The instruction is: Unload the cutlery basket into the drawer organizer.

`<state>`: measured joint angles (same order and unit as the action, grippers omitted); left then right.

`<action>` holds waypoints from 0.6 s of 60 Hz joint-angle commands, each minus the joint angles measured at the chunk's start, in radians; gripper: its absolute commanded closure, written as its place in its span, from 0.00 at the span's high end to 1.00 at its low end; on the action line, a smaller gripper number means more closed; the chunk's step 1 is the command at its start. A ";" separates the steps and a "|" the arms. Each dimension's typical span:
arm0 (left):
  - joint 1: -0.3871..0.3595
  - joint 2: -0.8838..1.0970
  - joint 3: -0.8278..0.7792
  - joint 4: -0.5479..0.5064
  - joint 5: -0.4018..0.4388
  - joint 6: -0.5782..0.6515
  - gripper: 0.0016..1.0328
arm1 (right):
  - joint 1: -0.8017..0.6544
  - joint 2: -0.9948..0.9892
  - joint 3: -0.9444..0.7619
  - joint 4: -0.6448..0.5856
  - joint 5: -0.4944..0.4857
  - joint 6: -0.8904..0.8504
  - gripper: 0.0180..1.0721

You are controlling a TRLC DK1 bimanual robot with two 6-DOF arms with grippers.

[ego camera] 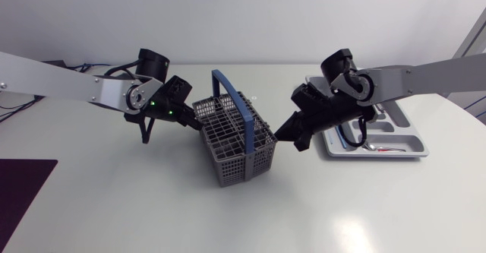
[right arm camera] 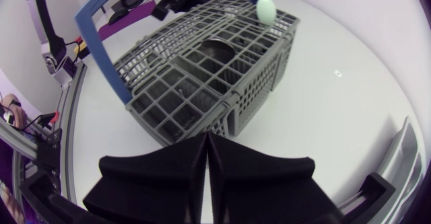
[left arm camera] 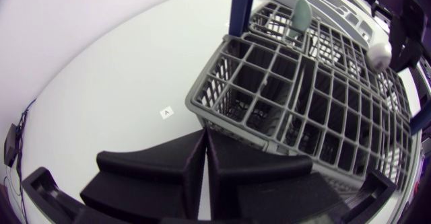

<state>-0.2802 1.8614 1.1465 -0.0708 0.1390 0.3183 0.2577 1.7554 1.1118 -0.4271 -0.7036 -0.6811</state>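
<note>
The grey cutlery basket (ego camera: 231, 143) with a blue handle (ego camera: 231, 93) stands mid-table. My left gripper (ego camera: 194, 116) is shut and empty at the basket's far left corner; in the left wrist view its fingertips (left arm camera: 204, 143) meet just before the basket's rim (left arm camera: 222, 109). My right gripper (ego camera: 285, 135) is shut and empty beside the basket's right wall, close before the basket (right arm camera: 202, 69). A mint-green handle tip (right arm camera: 265, 10) sticks up from a far compartment, also seen as a green tip (left arm camera: 302, 15). The white drawer organizer (ego camera: 410, 135) lies at the right, partly under my right arm.
A red-handled utensil (ego camera: 387, 150) lies in the organizer's front compartment. A dark purple mat (ego camera: 23, 192) covers the table's front left corner. A small white tag (ego camera: 254, 98) lies on the table behind the basket. Bare table spreads in front of the basket.
</note>
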 commanded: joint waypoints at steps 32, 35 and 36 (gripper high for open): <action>-0.001 0.173 0.260 -0.066 -0.006 0.028 0.08 | 0.238 -0.158 -0.148 0.050 0.116 0.087 0.06; 0.019 0.154 0.245 -0.078 -0.006 0.039 0.08 | 0.216 -0.191 -0.162 0.050 0.118 0.080 0.06; 0.030 0.139 0.234 -0.083 -0.006 0.044 0.08 | 0.201 -0.205 -0.170 0.050 0.118 0.074 0.06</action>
<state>-0.2871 2.0151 1.3849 -0.1326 0.1329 0.3271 0.4904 1.6161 0.9817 -0.3851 -0.5961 -0.6159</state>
